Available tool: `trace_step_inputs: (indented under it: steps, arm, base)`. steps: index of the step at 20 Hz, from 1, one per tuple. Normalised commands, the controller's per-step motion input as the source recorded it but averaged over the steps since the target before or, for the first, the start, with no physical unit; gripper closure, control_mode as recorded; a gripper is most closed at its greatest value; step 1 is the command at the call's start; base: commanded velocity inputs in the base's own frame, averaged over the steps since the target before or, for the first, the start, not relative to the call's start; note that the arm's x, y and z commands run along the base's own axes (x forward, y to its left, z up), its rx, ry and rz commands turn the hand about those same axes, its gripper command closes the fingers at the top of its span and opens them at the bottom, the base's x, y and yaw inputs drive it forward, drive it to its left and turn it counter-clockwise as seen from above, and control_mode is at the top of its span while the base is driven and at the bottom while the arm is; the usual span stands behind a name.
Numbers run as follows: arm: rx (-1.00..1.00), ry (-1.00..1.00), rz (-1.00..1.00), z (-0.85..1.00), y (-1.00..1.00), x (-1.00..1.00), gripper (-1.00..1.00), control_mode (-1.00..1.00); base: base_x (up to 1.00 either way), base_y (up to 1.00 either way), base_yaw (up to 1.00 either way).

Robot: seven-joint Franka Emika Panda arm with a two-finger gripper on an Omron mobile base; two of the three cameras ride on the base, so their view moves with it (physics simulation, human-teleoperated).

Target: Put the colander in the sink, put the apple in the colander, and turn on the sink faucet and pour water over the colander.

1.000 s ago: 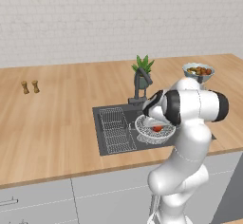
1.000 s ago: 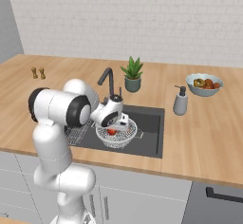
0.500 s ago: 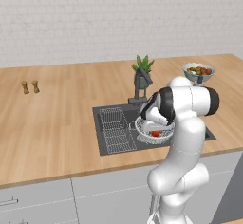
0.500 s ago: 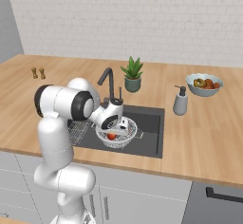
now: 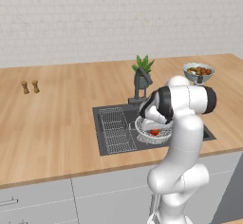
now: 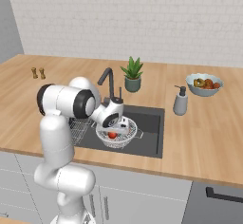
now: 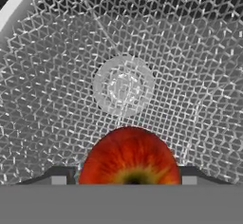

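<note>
Arm folded low over the sink, hand down inside the colander with the apple between its fingers.

From the base views I find the arm bent sharply at the elbow, forearm angled down and the hand reaching into the colander, which sits in the sink beside the wire rack. The gripper points at the mesh floor. In the hand view the apple lies between the two fingertips, low in the colander. I see the tips close beside its flanks, but I cannot tell whether they press on it or stand just clear. The faucet stands behind the basin, with the plant beyond it.
</note>
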Motion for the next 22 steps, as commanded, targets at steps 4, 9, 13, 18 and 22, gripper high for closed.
trace_step_inputs:
  steps: [4, 9, 13, 18, 22]
  arm:
    - [0.0, 0.04, 0.01, 0.04, -0.01, 0.03, -1.0, -1.0]
    - [0.0, 0.04, 0.0, 0.08, 0.0, 0.07, -1.0, -1.0]
    - [0.0, 0.0, 0.08, 0.57, -0.17, 0.0, -1.0, -1.0]
    - [0.0, -0.01, 0.22, 0.75, -0.38, -0.37, -1.0, -1.0]
    - [0.0, -0.18, 0.45, 0.58, -0.4, -0.69, -1.0, -1.0]
  base:
    - [0.0, 0.0, 0.0]
    - [0.0, 0.0, 0.0]
    - [0.0, 0.0, 0.0]
    - [0.0, 0.0, 0.0]
    - [0.0, 0.0, 0.0]
